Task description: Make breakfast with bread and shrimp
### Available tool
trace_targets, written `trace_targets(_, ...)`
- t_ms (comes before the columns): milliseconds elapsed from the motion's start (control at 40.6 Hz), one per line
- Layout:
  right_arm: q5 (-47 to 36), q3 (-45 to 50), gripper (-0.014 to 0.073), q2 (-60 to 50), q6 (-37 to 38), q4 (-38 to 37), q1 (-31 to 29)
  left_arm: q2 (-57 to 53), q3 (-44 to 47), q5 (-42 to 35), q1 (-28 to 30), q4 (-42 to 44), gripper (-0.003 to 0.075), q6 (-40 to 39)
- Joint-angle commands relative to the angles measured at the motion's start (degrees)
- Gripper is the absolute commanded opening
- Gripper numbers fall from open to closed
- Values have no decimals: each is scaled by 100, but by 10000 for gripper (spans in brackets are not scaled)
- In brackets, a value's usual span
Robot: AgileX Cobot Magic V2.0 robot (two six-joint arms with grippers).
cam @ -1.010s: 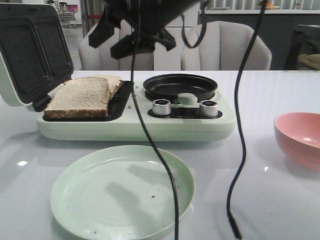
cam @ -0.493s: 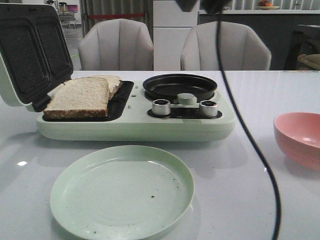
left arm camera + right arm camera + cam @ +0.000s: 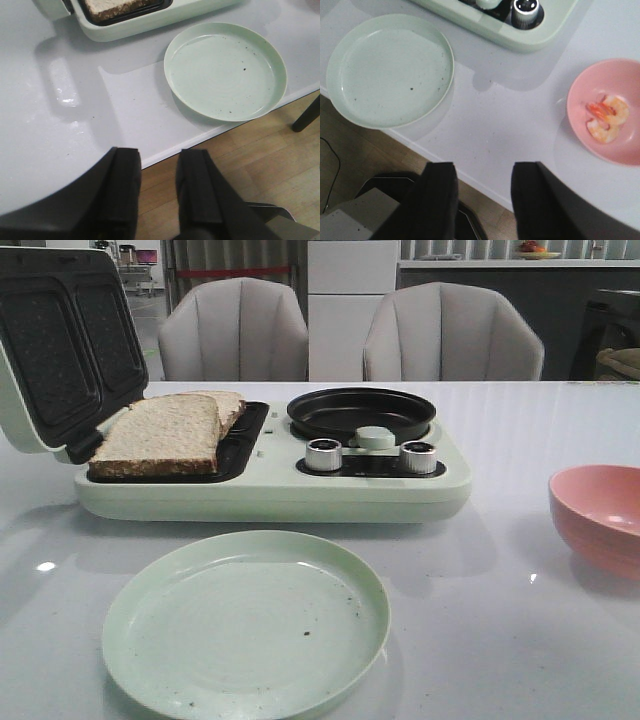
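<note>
Two slices of bread (image 3: 160,435) lie overlapping in the open sandwich tray of the pale green appliance (image 3: 270,495), and the crust of one (image 3: 117,6) shows in the left wrist view. Orange-pink shrimp (image 3: 605,117) lie inside the pink bowl (image 3: 620,75). My left gripper (image 3: 160,152) hangs open and empty over the table's front edge, short of the green plate (image 3: 225,70). My right gripper (image 3: 484,167) is also open and empty, at the front edge between the plate (image 3: 390,70) and the bowl. Neither gripper shows in the front view.
The appliance's lid (image 3: 60,340) stands open at the left. A black round pan (image 3: 360,412) and silver knobs (image 3: 322,454) sit on its right half. The pink bowl (image 3: 600,515) stands at the right edge. Two grey chairs (image 3: 235,330) stand behind the table.
An arm and its dangling cables that crossed the front view a second ago have left that view. Bread, plate and bowl have not moved.
</note>
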Motion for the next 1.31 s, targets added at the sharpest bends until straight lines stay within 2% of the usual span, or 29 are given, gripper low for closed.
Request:
trace_targets(0,-191,184,382,-532,45,-27,-6,32,-163,-358,-25,44,265,-21)
trace_targets(370,-322,966,382,-1823,101,-22,-6,32,-163,-358,-25,44,265,-21)
trace_targets(1035,-280,966,382,-1860,126,4,-6,32,-150,-474,-25,152,264,-21)
trace_targets(1183,-280,966,382,-1860,126,4,-6,32,-150,-1261,-25,164,216,-114)
trace_targets(1282,-280,966,382,-1860,126,4,-6,159,-172,-1642,-25,248,137,-119)
